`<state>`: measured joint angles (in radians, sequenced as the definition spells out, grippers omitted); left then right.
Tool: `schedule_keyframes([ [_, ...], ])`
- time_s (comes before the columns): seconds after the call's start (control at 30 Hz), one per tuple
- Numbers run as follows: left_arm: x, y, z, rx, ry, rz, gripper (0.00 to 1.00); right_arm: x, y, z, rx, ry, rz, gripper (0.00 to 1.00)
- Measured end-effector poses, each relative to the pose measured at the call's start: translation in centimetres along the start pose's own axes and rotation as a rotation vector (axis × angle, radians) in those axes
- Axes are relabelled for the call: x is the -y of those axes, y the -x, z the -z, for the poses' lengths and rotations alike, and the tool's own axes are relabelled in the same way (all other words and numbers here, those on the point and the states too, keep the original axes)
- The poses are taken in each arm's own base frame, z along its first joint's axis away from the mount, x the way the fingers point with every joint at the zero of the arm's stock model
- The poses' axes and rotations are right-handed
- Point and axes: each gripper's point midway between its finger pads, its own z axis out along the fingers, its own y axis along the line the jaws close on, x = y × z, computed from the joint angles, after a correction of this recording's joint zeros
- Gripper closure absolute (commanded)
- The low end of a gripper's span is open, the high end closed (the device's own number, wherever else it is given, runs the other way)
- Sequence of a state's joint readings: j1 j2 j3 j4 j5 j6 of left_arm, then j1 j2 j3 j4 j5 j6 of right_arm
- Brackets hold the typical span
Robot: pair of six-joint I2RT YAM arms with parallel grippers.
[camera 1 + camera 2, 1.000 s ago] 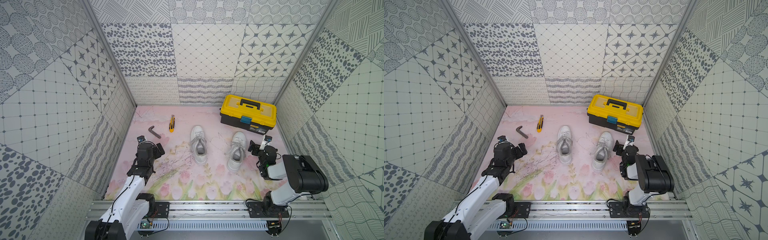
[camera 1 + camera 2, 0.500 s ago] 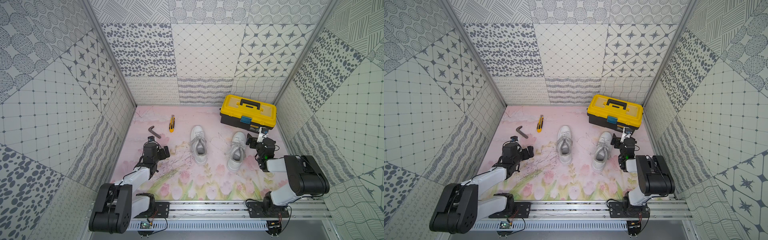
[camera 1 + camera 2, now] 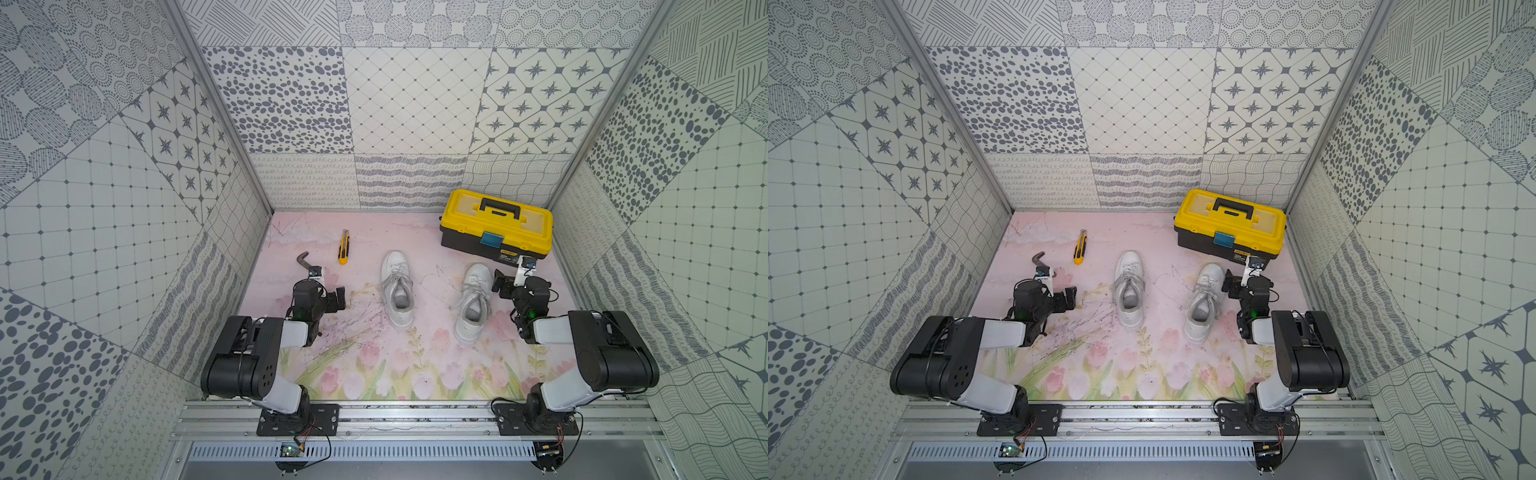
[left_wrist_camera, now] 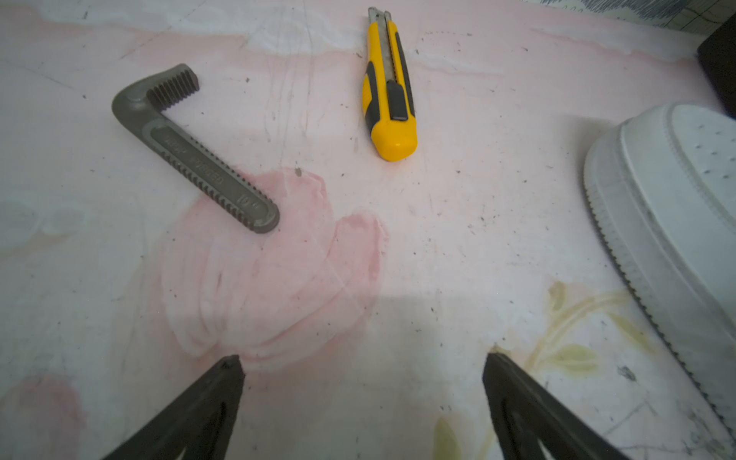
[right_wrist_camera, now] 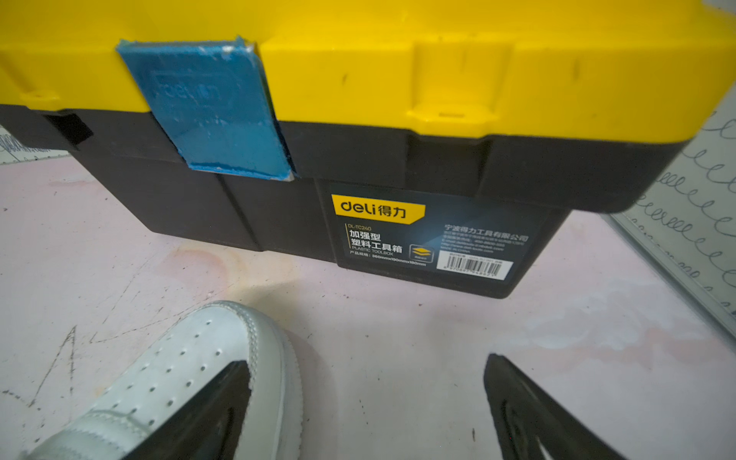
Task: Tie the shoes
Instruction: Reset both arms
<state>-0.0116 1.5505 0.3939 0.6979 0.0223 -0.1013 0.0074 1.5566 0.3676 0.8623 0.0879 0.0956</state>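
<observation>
Two white sneakers sit approx. mid-bench, toes twd the back edge, heels twd the front edge, side by side but apart. L shoe lies nr the centre, straight. R shoe is to its right, toe angled a little twd the right edge. Laces on both look loose, w/ slack strands trailing off the sides onto the bench. Can't make out a knot or bow from the top views.

L gripper: jaws spread wide, nothing betw. them, only bare bench below. It sits low over the left half of the bench, apart from the L shoe. In the left wrist view that shoe's toe shows at the side, untouched. Ahead of it lie a grey wrench jaw and a yellow utility knife, both flat on the bench nr the back left corner. The knife is the closer of the two to the shoes, and they lie apart.

R gripper: jaws spread wide too, holding nothing. It hovers just beside the R shoe's toe, on the side twd the right edge. In the right wrist view one finger overlaps the toe cap; can't tell if it touches. The other finger is over bare bench.

Yellow-lidded black toolbox stands in the back right corner, lid shut, blue latch down on its front. It's just behind the R shoe's toe, w/ a gap betw. them.
</observation>
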Motion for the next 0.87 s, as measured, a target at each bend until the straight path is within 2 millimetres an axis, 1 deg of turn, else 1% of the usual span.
schedule_keyframes([
  [0.27, 0.2, 1.6, -0.3, 0.056, -0.006, -0.022, 0.00, -0.2, 0.0, 0.0, 0.000, 0.003, 0.004, 0.03],
  [0.87, 0.2, 1.7, -0.3, 0.061, -0.007, -0.030, 0.01, -0.1, 0.0, 0.0, 0.000, 0.001, 0.004, 0.03],
])
